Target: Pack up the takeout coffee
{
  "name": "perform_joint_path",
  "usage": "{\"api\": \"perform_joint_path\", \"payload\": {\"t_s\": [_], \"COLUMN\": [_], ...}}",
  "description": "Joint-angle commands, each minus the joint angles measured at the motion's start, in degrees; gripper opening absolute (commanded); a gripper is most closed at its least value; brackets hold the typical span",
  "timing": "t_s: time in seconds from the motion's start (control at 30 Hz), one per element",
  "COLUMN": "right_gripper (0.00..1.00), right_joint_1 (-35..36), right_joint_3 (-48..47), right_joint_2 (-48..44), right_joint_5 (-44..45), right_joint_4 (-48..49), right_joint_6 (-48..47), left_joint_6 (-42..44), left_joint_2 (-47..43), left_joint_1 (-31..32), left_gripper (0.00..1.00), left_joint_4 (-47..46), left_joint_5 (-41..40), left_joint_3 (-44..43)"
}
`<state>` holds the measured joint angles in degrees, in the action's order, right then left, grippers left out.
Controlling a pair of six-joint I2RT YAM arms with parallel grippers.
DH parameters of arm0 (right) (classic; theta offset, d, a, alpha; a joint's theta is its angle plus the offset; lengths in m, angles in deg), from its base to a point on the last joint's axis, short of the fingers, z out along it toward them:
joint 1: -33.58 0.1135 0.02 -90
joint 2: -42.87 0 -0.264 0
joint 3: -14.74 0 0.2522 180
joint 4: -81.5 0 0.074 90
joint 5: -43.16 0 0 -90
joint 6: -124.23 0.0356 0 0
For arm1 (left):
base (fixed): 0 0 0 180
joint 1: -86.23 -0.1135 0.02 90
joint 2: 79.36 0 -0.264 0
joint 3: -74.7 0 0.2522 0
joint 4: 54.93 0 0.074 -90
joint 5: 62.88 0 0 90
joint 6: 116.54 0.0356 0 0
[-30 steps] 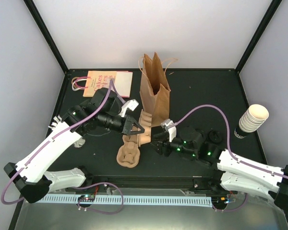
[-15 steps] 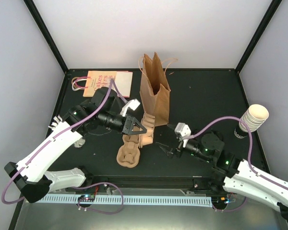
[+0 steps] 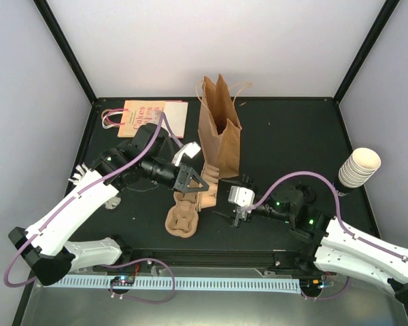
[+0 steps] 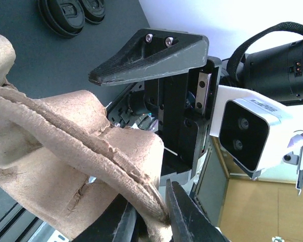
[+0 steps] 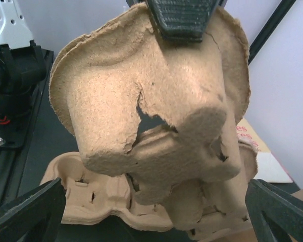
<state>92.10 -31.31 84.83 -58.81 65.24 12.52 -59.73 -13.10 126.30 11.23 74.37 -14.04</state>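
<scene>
The takeout coffee is out of view in every frame. My left gripper (image 3: 193,181) is shut on the rim of a brown pulp cup tray (image 3: 205,183), holding it tilted beside the standing brown paper bag (image 3: 219,132). In the left wrist view the left gripper (image 4: 154,214) pinches the tray's (image 4: 65,151) edge between both fingers. My right gripper (image 3: 230,216) is open just right of the tray, touching nothing. In the right wrist view the right gripper (image 5: 151,214) shows wide-spread fingertips (image 5: 25,212) at the bottom corners, facing the held tray (image 5: 151,101).
A second pulp tray (image 3: 183,219) lies flat on the black table below the held one. A nested stack of lidless cream cups (image 3: 359,168) stands at the right edge. A flat printed paper bag (image 3: 146,115) lies at the back left. Black lids (image 4: 70,15) lie on the table.
My right gripper has drawn back from beside the held tray, then moved in toward it again, open. The left gripper keeps its grip on the tray and has hardly moved.
</scene>
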Motion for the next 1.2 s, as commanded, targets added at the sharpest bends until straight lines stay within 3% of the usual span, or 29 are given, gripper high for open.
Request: {"api": "perform_joint_path", "payload": {"t_s": [0.0,0.5,0.7,1.07,1.17], "right_gripper": [1.0,0.99,0.81,0.71,0.63], "right_joint_1": [0.4,1.0,1.1,1.2,1.2], "right_joint_3": [-1.9,-3.1,-5.1,-4.6,-4.2], "right_joint_2": [0.6,3.4,6.1,6.5,6.0], "right_joint_5": [0.3,-1.7,-7.2,-8.4,-8.3], "right_joint_4": [2.9,8.2,6.3,8.2,7.6], "right_joint_6": [-5.9,-13.8,-16.2,-13.5,-14.0], "left_joint_6": [1.5,2.2,2.3,1.0,1.1], "left_joint_2": [0.3,1.6,2.0,1.1,1.1], "left_joint_1": [-0.4,-0.4,-0.4,-0.4,-0.4], "left_gripper": [0.17,0.18,0.18,0.18,0.18], "left_joint_4": [0.4,0.3,0.0,-3.4,-3.6], "left_joint_5": [2.2,3.2,3.7,4.1,4.7], "left_joint_3": [-0.9,0.6,1.0,2.0,2.0]}}
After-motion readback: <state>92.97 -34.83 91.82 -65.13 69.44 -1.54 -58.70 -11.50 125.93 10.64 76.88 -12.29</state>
